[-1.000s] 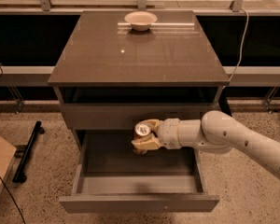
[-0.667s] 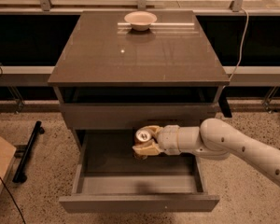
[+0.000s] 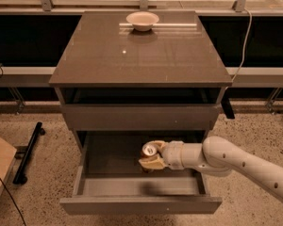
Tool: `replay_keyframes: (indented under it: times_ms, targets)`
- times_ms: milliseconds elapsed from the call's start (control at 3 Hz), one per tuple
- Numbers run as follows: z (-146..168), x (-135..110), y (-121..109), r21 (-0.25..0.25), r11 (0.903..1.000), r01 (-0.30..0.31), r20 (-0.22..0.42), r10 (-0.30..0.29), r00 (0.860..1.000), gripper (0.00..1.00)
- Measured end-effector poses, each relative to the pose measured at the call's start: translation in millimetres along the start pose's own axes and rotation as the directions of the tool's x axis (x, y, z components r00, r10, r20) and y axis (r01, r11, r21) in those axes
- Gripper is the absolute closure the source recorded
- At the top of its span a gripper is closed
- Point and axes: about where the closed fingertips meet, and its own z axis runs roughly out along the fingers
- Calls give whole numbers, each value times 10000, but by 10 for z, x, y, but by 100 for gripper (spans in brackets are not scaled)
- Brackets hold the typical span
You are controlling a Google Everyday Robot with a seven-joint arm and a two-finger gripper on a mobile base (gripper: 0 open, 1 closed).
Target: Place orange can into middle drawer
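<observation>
Plainly, gripper clasps orange can within open middle drawer.

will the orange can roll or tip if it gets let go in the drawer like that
Probably not: the orange can is held nearly upright in the tool above the middle drawer floor, which looks flat and smooth. Its round wall likely makes it slippery to grip. Being small, it is probably light and easily knocked over.
</observation>
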Motion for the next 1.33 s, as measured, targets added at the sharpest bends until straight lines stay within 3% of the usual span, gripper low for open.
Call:
replay_keyframes:
  times_ms: [333, 667, 1000, 1333]
  targets:
    - [33, 213, -18, 217, 9995, -236, 5, 236, 9997, 100]
    - [52, 437, -66, 637, 9960, -625, 18, 625, 9980, 88]
    - [78, 635, -115, 1040, 9892, -1029, 124, 1022, 9947, 70]
    - [145, 886, -115, 1489, 9748, -1662, 290, 1637, 9861, 40]
